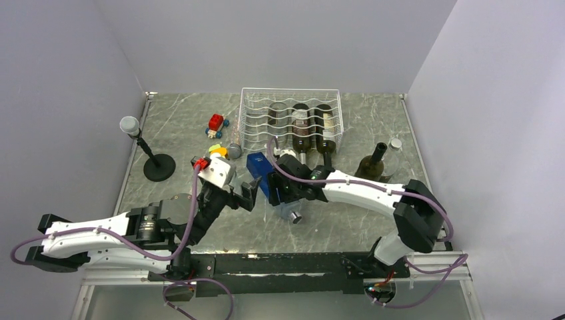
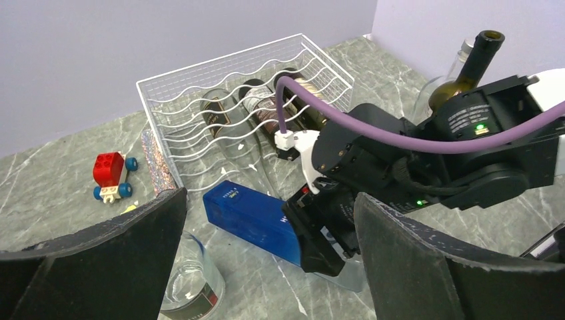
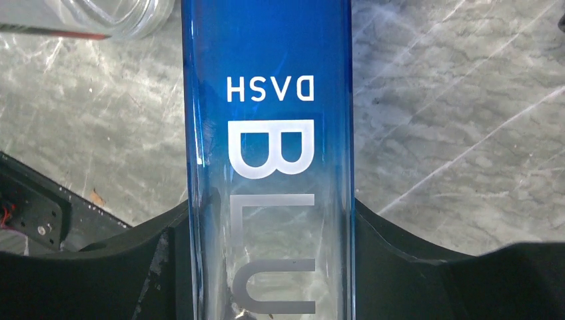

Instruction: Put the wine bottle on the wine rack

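Observation:
The white wire wine rack [image 1: 253, 120] stands at the back of the table and holds two dark bottles [image 1: 301, 128] and a clear one. It also shows in the left wrist view [image 2: 220, 63]. A square blue wine bottle [image 1: 258, 170] with white lettering lies low in front of the rack. My right gripper [image 1: 283, 188] is shut on its clearer lower part; the right wrist view shows the bottle [image 3: 266, 87] between my right gripper's [image 3: 270, 233] black fingers. My left gripper [image 1: 243, 193] is open and empty, just left of the bottle [image 2: 250, 213], its jaws wide apart in the left wrist view [image 2: 270, 200].
A green bottle [image 1: 373, 163] stands upright right of the rack beside a clear jar [image 1: 396, 145]. A microphone stand [image 1: 158, 167] is at the left. A red toy car [image 1: 216, 123], a glittery tube [image 1: 234, 150] and a clear glass [image 2: 190, 287] lie near the rack.

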